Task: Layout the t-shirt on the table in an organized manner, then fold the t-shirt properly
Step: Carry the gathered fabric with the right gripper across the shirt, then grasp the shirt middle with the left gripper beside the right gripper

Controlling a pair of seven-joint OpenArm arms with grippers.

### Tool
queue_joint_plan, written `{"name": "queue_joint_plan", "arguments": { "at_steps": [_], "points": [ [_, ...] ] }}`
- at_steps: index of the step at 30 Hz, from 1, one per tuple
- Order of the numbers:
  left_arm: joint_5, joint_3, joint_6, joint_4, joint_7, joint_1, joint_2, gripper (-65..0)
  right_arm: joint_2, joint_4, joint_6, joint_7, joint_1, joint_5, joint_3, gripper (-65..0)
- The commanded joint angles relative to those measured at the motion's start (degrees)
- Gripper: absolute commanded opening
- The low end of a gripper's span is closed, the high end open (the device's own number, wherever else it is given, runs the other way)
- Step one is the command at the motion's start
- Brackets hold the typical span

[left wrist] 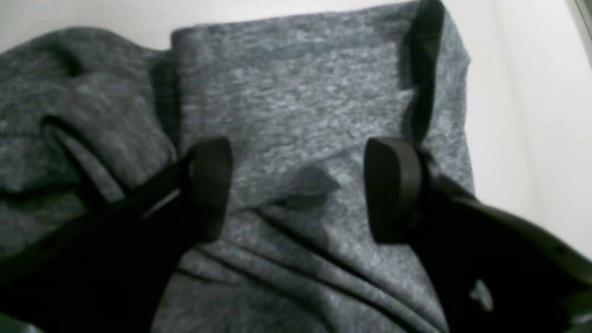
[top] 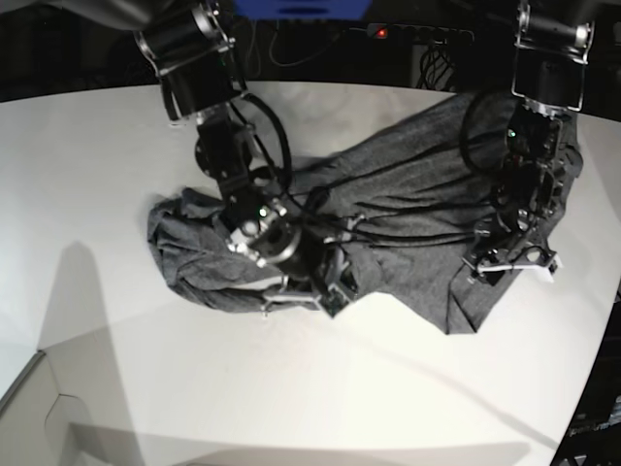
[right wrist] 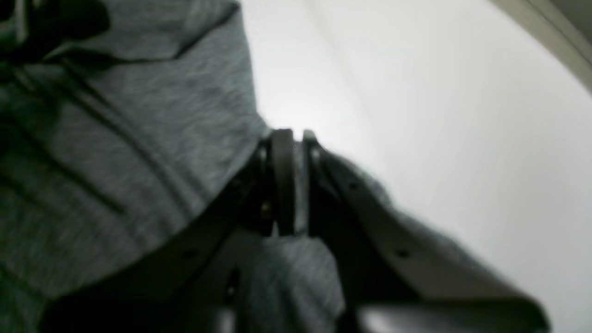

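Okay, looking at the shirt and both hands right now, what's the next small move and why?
Probably lower the left hand and close it on the t-shirt. Its jaws stand open just above the cloth, holding nothing, while the right hand looks nearly shut on the shirt's edge. The shirt lies bunched on the table.

Heathered dark grey t-shirt (top: 408,204), plain white table (top: 87,175), black hands

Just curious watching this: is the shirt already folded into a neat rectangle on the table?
No, the shirt lies crumpled and spread unevenly across the white table, bunched up at one end.
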Motion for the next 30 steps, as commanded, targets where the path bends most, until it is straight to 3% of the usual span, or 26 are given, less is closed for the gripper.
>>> {"name": "queue_joint_plan", "arguments": {
  "at_steps": [1, 4, 8, 12, 22, 30],
  "points": [
    [-0.63, -0.43, 0.59, 1.04, -0.11, -0.82, -0.66, -21.4, -0.48, 2.81, -0.09, 1.73, 0.83, 0.75, -0.05, -56.9],
    [-0.63, -0.52, 0.59, 4.47, -0.11, -0.82, -0.57, -21.4, 0.22, 7.12, -0.09, 1.29, 0.04, 0.66, 0.39, -54.8],
    [-0.63, -0.25, 0.59, 11.24, -0.20, -0.82, 0.04, -21.4, 3.82, 12.40, -0.09, 1.21, -2.07, 0.66, 0.39, -54.3],
    [-0.36, -0.17, 0.59, 15.11, -0.20, -1.70, 2.94, -21.4, 7.69, 16.00, -0.09, -0.38, -5.15, 0.66, 0.48, -54.3],
    [-0.19, 12.41, 0.59, -5.91, -0.64, -13.13, 12.61, -21.4, 9.27, 22.51, -0.09, -1.17, -15.26, 0.66, 12.43, -54.3],
    [-0.19, 13.28, 0.51, -10.30, -0.64, -14.98, 16.66, -21.4, 9.27, 22.95, 0.00, -1.08, -18.07, 0.66, 18.94, -54.4]
  ]
}}
